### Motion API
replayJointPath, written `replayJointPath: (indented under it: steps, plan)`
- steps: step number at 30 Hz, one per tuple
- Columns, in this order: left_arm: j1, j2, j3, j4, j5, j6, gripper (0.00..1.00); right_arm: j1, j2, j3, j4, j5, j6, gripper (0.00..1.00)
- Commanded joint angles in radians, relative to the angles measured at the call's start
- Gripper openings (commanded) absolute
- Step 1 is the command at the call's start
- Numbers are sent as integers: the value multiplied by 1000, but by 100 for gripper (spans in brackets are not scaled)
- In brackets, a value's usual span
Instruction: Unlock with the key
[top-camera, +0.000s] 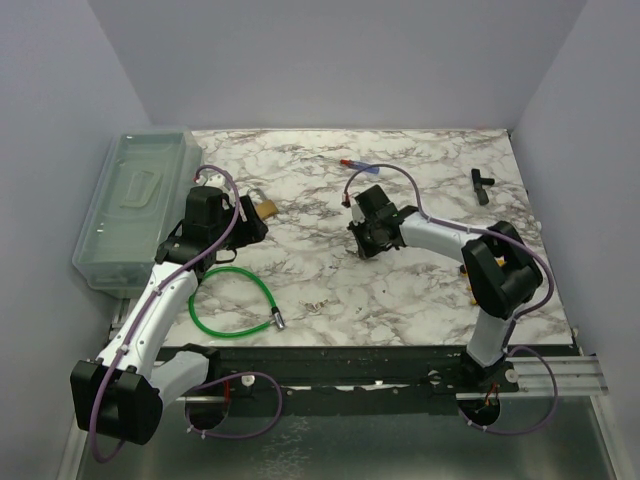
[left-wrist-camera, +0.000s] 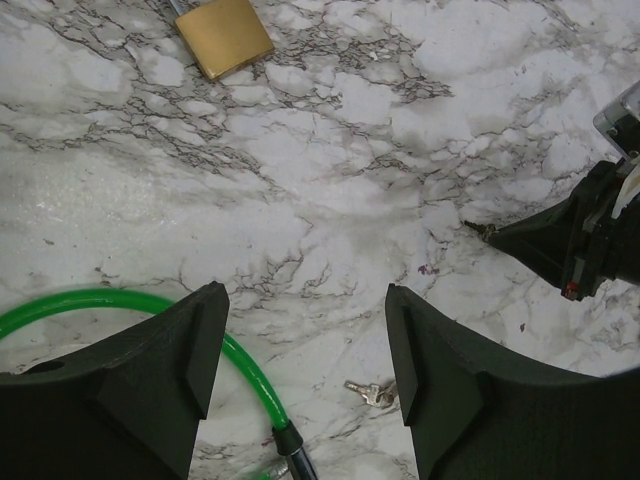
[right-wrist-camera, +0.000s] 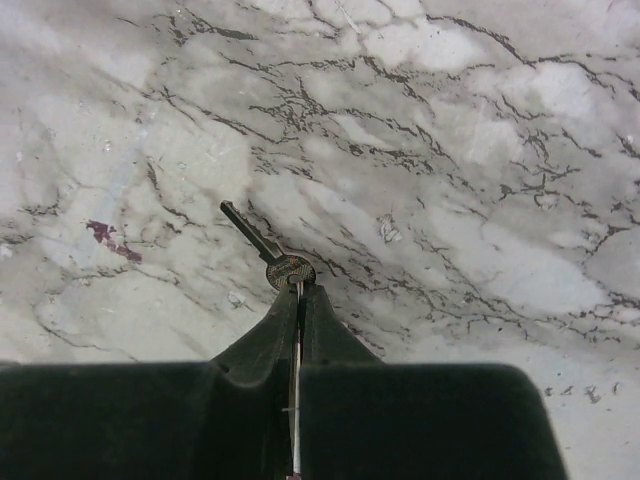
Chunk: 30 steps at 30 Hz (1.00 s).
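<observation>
My right gripper (right-wrist-camera: 299, 292) is shut on the round head of a small flat key (right-wrist-camera: 255, 240), whose blade sticks out up and left just above the marble table. It is mid-table in the top view (top-camera: 358, 240) and at the right edge of the left wrist view (left-wrist-camera: 560, 245). My left gripper (left-wrist-camera: 305, 310) is open and empty above the table. The brass padlock (left-wrist-camera: 222, 35) lies ahead of it, also seen in the top view (top-camera: 268, 208). A second small pair of silvery keys (left-wrist-camera: 372, 392) lies on the table by my left gripper's right finger.
A green cable (top-camera: 232, 300) loops on the table near the left arm, its metal tip (top-camera: 278, 320) pointing right; it also shows in the left wrist view (left-wrist-camera: 200, 330). A clear plastic box (top-camera: 140, 205) stands at the left edge. A small black part (top-camera: 482, 184) and a red-tipped item (top-camera: 358, 165) lie at the back.
</observation>
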Motion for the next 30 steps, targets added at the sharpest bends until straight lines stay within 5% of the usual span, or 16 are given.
replayJointPath:
  steps: [1,18,30]
  plan:
    - [-4,-7,15,0,53,5,70,7,-73,-56,87,-27,78,0]
    - [-5,-79,-15,100,255,-5,70,7,-407,-257,364,-195,414,0]
    - [-37,-134,-81,289,550,-131,68,27,-531,-348,630,-426,686,0]
